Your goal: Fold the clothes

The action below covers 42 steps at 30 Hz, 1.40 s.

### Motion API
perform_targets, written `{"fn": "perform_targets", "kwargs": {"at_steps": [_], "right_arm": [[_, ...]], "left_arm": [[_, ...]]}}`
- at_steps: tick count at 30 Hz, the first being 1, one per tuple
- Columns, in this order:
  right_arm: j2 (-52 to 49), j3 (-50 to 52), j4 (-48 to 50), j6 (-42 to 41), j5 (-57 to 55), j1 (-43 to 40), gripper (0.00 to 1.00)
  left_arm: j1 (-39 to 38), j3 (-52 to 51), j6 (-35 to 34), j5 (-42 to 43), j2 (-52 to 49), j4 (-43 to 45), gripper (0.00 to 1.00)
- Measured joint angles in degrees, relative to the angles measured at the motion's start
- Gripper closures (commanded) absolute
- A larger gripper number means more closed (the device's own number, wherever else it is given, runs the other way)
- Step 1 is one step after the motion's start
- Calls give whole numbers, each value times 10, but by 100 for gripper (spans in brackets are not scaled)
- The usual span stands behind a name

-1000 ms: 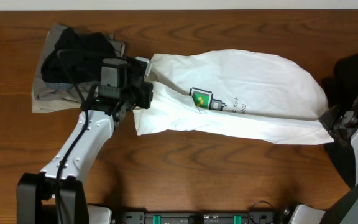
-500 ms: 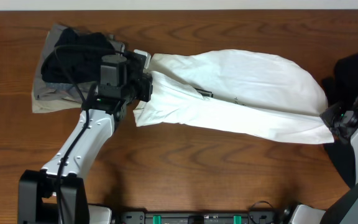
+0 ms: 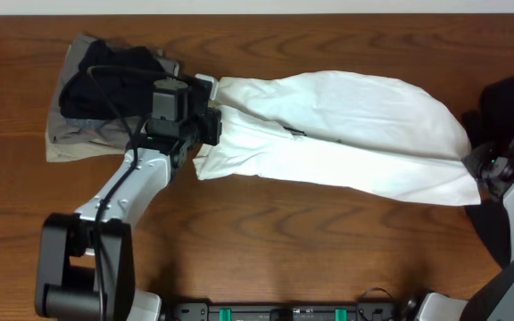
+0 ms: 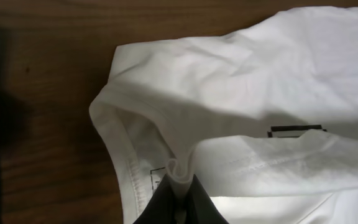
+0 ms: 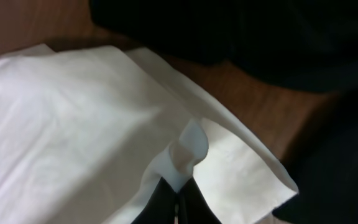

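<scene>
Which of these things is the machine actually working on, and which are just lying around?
In the job now:
- white T-shirt, pinched at one end by the left pincer and at the other by the right pincer

Lying by, not held:
- black garment on a grey-khaki garment, far left
- dark garment, right edge
- table underneath

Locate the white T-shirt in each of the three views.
Overhead: white T-shirt stretched across the centre, left to right.
Left wrist: white T-shirt fills the upper right, edge pinched at bottom centre.
Right wrist: white T-shirt fills the left, hem pinched at bottom centre.
Shared landmark: brown wooden table beneath it.
</scene>
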State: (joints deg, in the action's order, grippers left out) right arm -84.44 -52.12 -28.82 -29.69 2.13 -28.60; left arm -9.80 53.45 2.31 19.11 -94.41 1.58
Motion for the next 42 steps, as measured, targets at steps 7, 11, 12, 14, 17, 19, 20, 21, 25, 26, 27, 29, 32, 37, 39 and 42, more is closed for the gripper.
{"fn": "perform_targets", "kwargs": {"at_steps": [7, 11, 12, 14, 17, 19, 20, 21, 25, 26, 27, 29, 32, 37, 39, 42], "right_arm": [[-46, 0, 14, -15, 5, 0, 99], [-70, 0, 15, -21, 11, 0, 88], [-73, 0, 15, -23, 11, 0, 81], [-78, 0, 19, -27, 11, 0, 69], [-78, 0, 35, -19, 18, 0, 56], [-78, 0, 41, -14, 27, 0, 53], [-78, 0, 43, -10, 37, 0, 52], [-78, 0, 43, -5, 47, -1, 51], [-73, 0, 33, 16, 79, -4, 49], [-70, 0, 27, 19, 85, -5, 48], [-64, 0, 18, 23, 91, -5, 48], [-54, 0, 0, 30, 102, -5, 48], [-38, 0, -31, 37, 117, -5, 48], [-35, 0, -72, 48, 126, -5, 48], [-35, 0, -82, 54, 128, -5, 48], [-35, 0, -89, 58, 129, -5, 48]], "left_arm": [[0, 0, -8, 0, 0, 1, 94], [0, 0, -8, 0, 0, 0, 91], [0, 0, -8, 0, 0, -1, 89], [0, 0, -7, 0, 0, -2, 83], [0, 0, -9, -2, 0, -10, 56], [1, 0, -10, -6, 0, -20, 45], [2, 0, -11, -9, 0, -33, 41], [4, 0, -10, -11, 0, -43, 38], [17, 0, -16, -16, 2, -94, 32], [21, 0, -17, -16, 5, -110, 32], [26, 0, -19, -15, 10, -127, 31], [32, 0, -24, -16, 21, -163, 30], [38, 0, -36, -15, 43, -226, 29], [38, 2, -47, -15, 47, -311, 28], [38, 2, -51, -15, 47, -315, 29], [38, -4, -50, -15, 37, -281, 36]]}}
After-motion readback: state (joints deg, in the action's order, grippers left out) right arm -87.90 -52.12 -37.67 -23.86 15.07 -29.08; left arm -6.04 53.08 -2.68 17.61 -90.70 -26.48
